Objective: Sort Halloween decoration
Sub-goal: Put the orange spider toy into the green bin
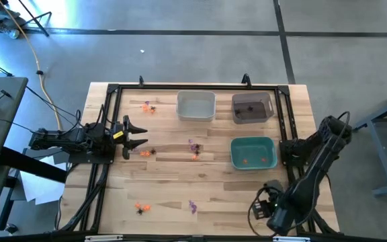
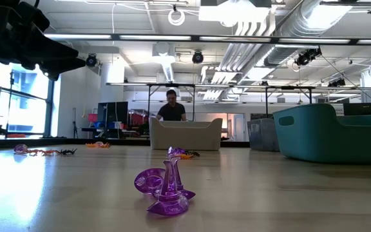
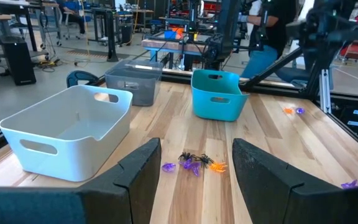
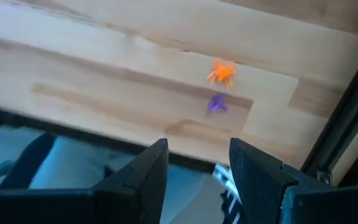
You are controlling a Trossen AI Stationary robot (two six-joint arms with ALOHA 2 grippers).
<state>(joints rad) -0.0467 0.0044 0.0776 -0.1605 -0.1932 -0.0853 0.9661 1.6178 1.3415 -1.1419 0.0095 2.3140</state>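
Table [image 1: 200, 195]: light wood w/ a black frame round it, seen whole only from above. That top view alone gives both arms at once: left arm lies flat along the left edge, left gripper [image 1: 137, 136] over the boards w/ fingers part open, holding nothing. Right arm folds back off the near right corner; right gripper [image 4: 194, 171] shows from above and in its own wrist cam, fingers part open, empty, hanging past the table edge.

Bins: white bin [image 1: 195, 106] at far centre, teal bin [image 1: 253, 152] right of centre, grey bin [image 1: 252, 108] far right. Top view shows orange bits inside the teal bin and a dark speck in the grey one; left wrist cam sees the bins from the side, white nearest.

Halloween trinkets [image 1: 193, 149] lie scattered on the boards: a purple/orange cluster mid-table, a black/orange pair just beside the left gripper, another pair far left near the white bin, more along the near edge. Low cam makes a purple trinket [image 2: 165, 188] loom large up close, standing on the wood. Right wrist cam catches one orange and one purple piece close together.

Low cam: a person [image 2: 172, 107] in a dark top far behind the white bin. No readable writing anywhere.
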